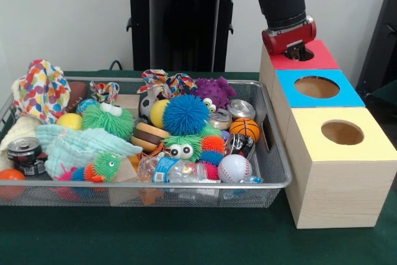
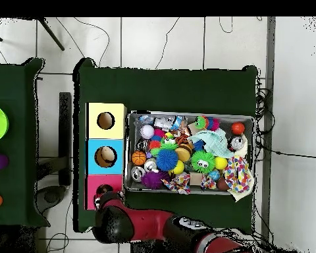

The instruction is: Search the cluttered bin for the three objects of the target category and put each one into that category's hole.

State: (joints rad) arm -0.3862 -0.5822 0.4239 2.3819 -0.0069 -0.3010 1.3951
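The silver wire-mesh bin (image 1: 273, 184) is full of mixed clutter; in the overhead view its rim (image 2: 129, 153) lies beside the boxes. My gripper (image 1: 300, 51) hangs low over the red-topped box (image 1: 324, 55) and covers part of its hole. In the overhead view my arm hides part of that hole, and only part of the red top (image 2: 91, 189) shows. An orange thing with black stripes (image 2: 182, 138), perhaps the tiger, lies mid-bin. I see no yellow duck and no tan dog. Whether the gripper holds anything is hidden.
The blue-topped box (image 1: 317, 87) and the yellow-topped box (image 1: 342, 132) stand in a row in front of the red one. In the bin are fuzzy spiky balls (image 1: 185, 115), a purple knobbly monster (image 1: 214, 92), cans (image 1: 23, 152), a baseball (image 1: 234, 168), a plastic bottle (image 1: 177, 170) and cloths (image 1: 42, 91).
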